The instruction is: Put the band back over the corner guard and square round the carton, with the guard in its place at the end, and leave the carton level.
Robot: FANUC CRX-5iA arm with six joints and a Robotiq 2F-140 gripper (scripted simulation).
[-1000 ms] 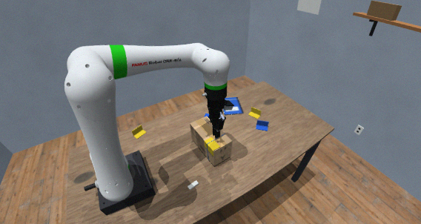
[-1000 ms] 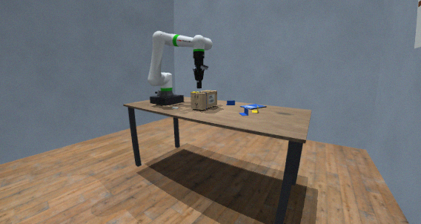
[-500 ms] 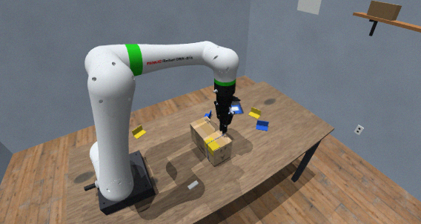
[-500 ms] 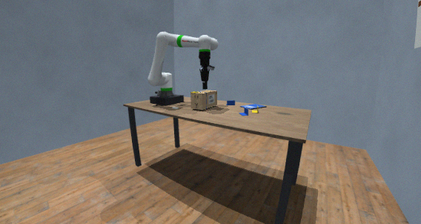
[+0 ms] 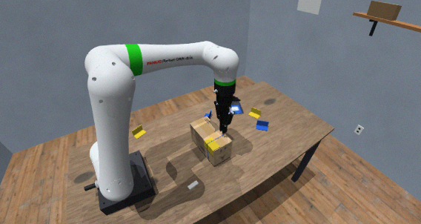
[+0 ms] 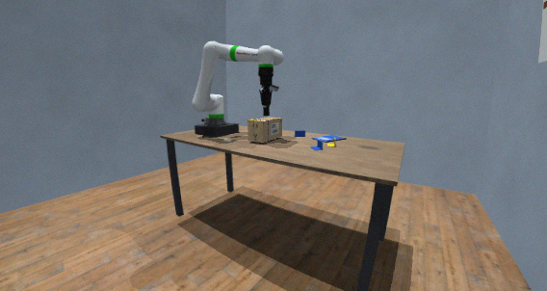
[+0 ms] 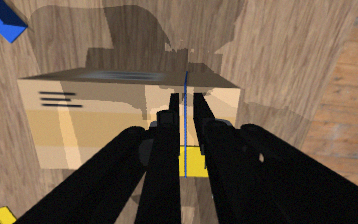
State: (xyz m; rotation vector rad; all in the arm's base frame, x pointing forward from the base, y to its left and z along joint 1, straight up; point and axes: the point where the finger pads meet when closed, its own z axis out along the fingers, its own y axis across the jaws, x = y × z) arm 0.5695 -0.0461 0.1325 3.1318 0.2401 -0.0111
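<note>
The cardboard carton lies level on the table. A yellow corner guard sits on the top edge near one end of the carton. The thin blue band runs across the carton top and over the guard; in the top view it shows as a faint line. My gripper points straight down onto the carton top. Its fingers stand narrow, one on each side of the band, with a small gap between them.
Spare guards lie about the table: yellow ones and blue ones. A blue sheet lies behind the arm. A small grey block lies near the front edge. The robot base stands at the left.
</note>
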